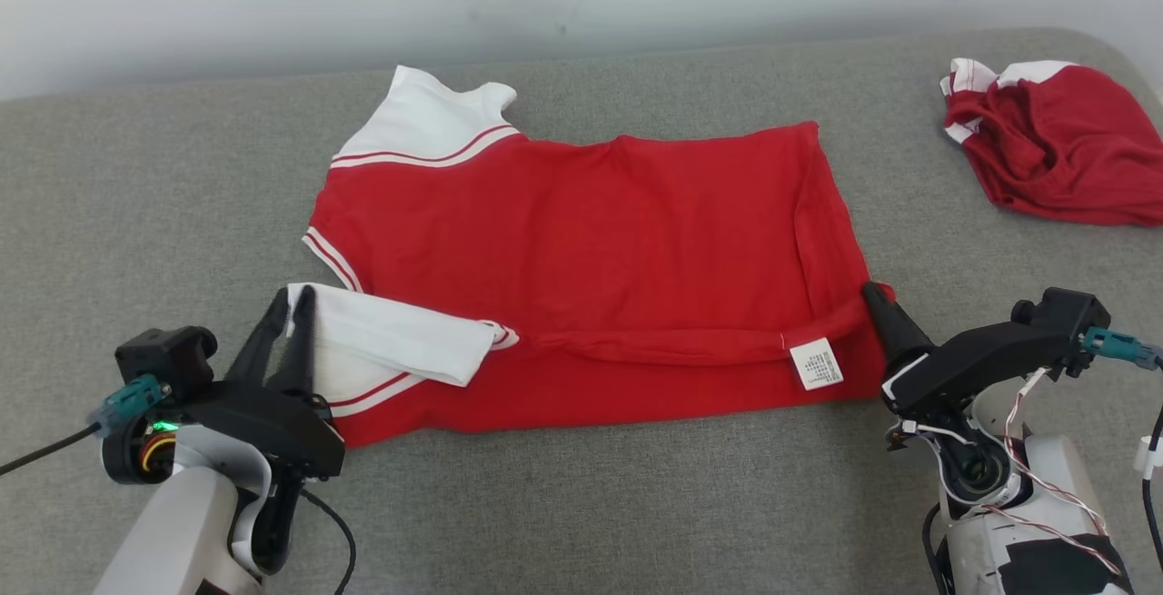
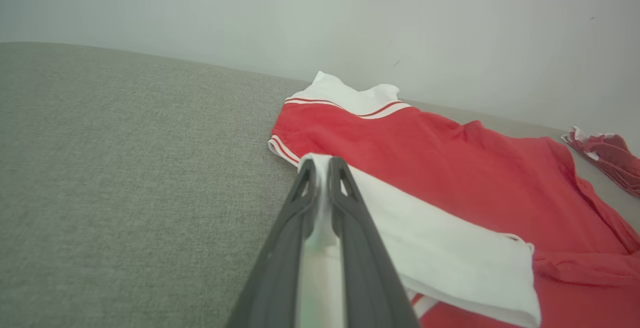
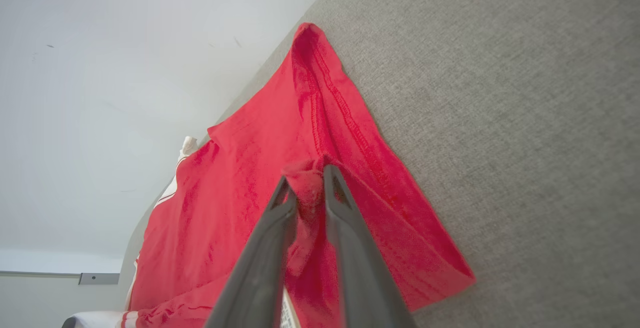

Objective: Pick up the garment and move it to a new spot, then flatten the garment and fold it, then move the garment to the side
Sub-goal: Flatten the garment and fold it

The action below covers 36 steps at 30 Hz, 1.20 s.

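While the near edge of the red garment [image 1: 581, 241] lay doubled back over its body, the task was judged to be partway through the folding. The garment was seen spread wide and mostly smooth on the middle of the grey bench [image 1: 136, 195], sleeves towards the robot's left and hem towards its right, so the moving and the flattening could be taken as done. A white sleeve [image 1: 400, 345] was laid over the red front, and a long rolled crease was seen running from it to the care label [image 1: 815, 364], which was turned face up; from this a first lengthwise fold was judged to be set down. The left pincer [image 1: 291, 304] was held low at the sleeve's outer end, its jaws nearly together with white cloth nipped between them. The right pincer [image 1: 877, 297] was placed at the hem corner, its jaws closed at the tips on a bunch of red cloth. Neither corner was yet let go. What was left, it was reckoned, was the release of both corners, at least one further fold to bring the garment to a compact shape, and the shift to the side. A second garment [image 1: 1054, 150], crumpled and red, was seen lying well apart at the far right of the bench.
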{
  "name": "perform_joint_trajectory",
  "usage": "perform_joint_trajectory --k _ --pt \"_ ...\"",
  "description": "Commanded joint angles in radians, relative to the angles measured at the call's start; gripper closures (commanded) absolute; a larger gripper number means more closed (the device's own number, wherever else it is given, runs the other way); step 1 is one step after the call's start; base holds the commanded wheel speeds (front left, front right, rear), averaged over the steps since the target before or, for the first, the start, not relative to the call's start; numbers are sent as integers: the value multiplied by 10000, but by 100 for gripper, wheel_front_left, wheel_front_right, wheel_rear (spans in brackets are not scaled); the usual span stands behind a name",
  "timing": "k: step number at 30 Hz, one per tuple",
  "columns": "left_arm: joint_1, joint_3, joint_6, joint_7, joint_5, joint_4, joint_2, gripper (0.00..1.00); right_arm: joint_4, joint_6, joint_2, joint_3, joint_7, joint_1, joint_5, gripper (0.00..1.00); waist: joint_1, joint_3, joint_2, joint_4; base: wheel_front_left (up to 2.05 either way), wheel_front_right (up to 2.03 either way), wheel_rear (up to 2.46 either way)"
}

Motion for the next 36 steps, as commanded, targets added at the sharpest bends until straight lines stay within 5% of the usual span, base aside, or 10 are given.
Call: perform_joint_trajectory --k 1,9,20,36 --pt "-117 -11 -71 -110 9 120 -61 0 43 -24 22 49 -90 -63 -14 0 -2 -81 -1 49 0 0 0" --pt "322 86 -91 -705 66 336 -2 0 -706 -14 -468 653 -675 851 -344 0 -2 -608 -1 190 0 0 0" --pt "2476 705 400 -840 373 -1203 -209 0 -1912 -14 -1350 1116 -1779 2697 -941 0 -2 -776 -1 355 0 0 0" --pt "2185 488 313 -846 1192 -63 -527 0 179 -14 -1879 2327 -3360 1769 -2188 0 -2 -333 -1 245 0 0 0"
